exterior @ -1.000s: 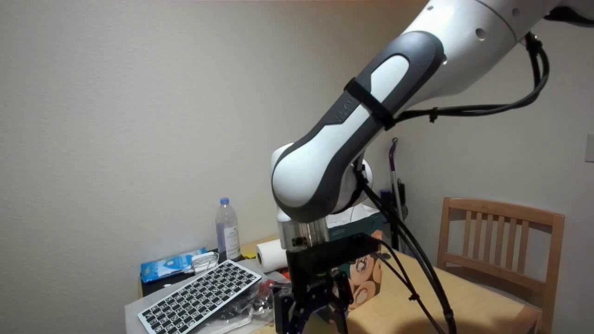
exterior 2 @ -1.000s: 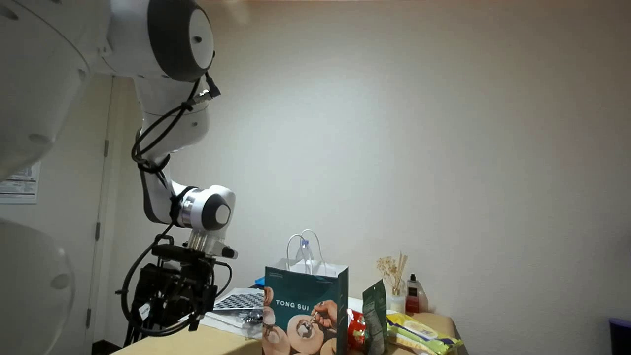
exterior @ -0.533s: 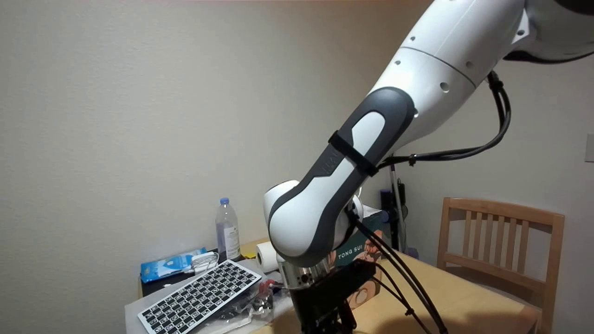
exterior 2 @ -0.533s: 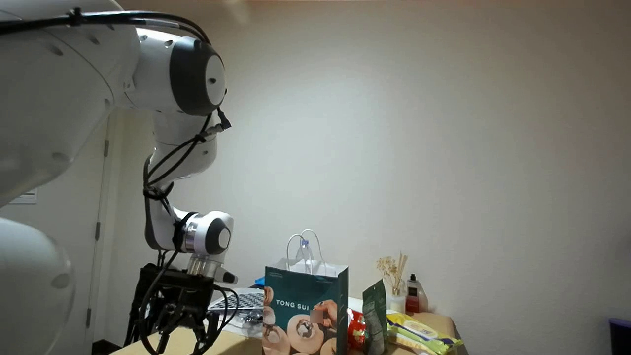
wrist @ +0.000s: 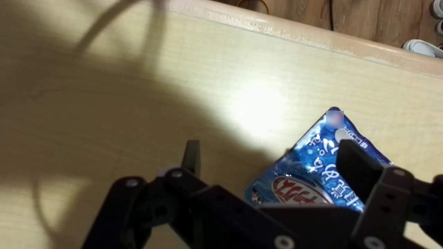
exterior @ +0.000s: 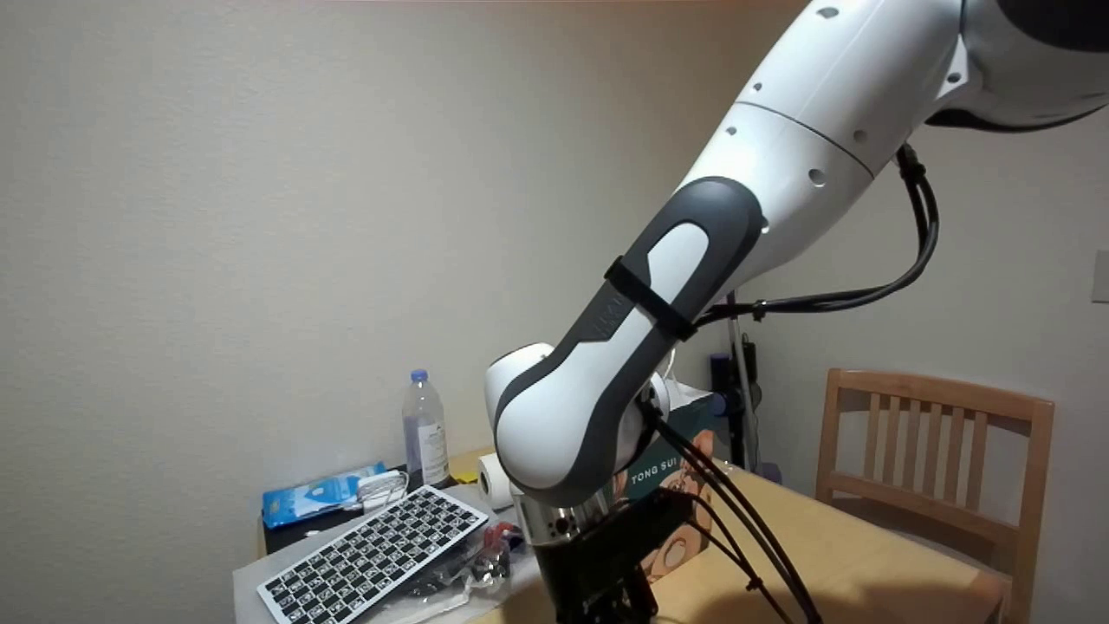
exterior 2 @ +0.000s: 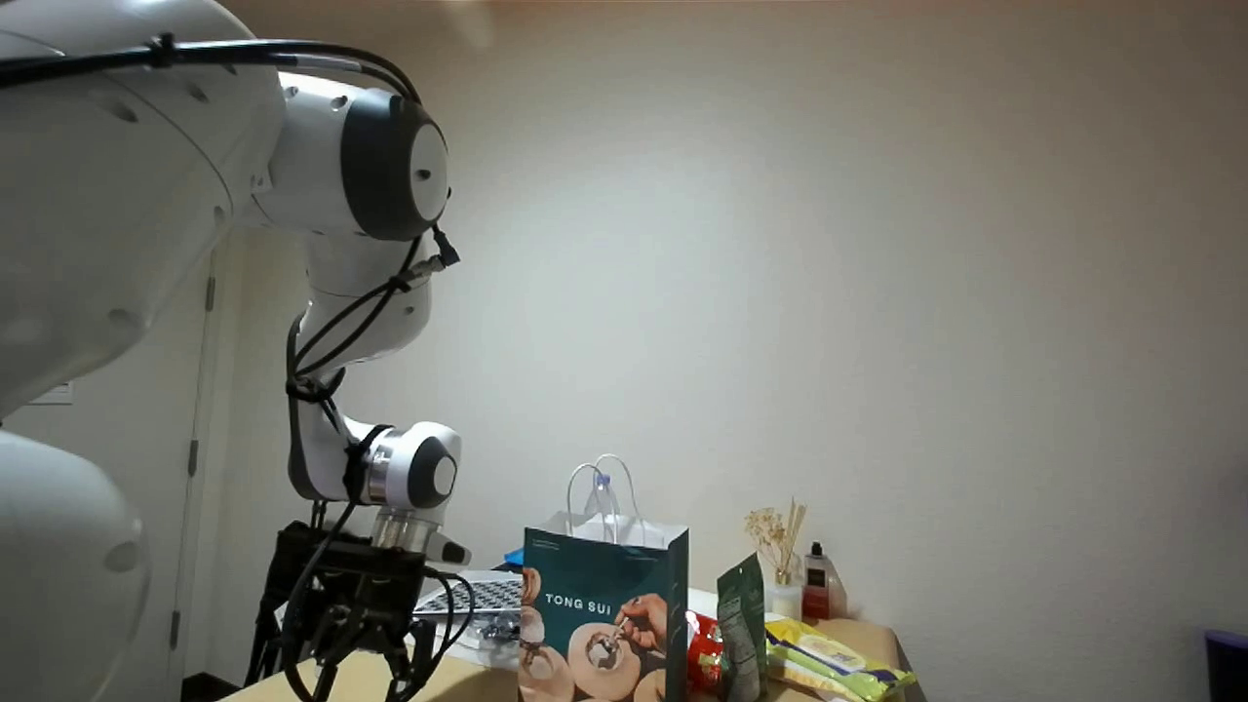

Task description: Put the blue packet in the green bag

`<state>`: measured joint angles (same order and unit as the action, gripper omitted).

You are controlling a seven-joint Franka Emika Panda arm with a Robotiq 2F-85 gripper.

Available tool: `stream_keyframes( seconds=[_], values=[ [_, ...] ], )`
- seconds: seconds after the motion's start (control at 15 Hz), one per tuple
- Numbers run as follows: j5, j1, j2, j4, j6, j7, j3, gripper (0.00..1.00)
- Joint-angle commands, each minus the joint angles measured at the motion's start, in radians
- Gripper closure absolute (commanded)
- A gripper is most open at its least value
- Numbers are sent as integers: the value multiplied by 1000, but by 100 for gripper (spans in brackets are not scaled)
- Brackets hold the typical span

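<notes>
I had a red pouch (exterior 2: 704, 653) and dark-green pouch (exterior 2: 743, 629) near the green bag (exterior 2: 597, 619), gripper (wrist: 273, 159) jaws wide and empty, partly over the blue packet (wrist: 311, 169).

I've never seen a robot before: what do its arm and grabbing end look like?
The arm is glossy white and rounded, with dark-grey panels, one bearing faint lettering I can't read. It wears a black strap and black cables. Below a silvery collar, the gripper is black, with two angular fingers and round bolt heads.
</notes>
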<state>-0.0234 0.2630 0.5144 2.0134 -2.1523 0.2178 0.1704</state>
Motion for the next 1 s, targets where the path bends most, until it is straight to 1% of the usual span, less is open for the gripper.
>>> stream_keyframes(
  seconds=[0.0, 0.2, 0.33, 0.4, 0.47, 0.73, 0.93],
  values=[
    [102, 53, 63, -117, 34, -3, -27, 0],
    [192, 103, 147, -257, 101, -5, -39, 0],
    [232, 139, 209, -351, 178, -10, -43, 0],
    [190, 110, 145, -261, 113, -1, -33, 0],
    [194, 121, 166, -289, 124, 1, -33, 0],
    [193, 119, 172, -293, 122, 1, -35, 0],
    [197, 99, 219, -326, 124, -77, -29, 0]
  ],
)
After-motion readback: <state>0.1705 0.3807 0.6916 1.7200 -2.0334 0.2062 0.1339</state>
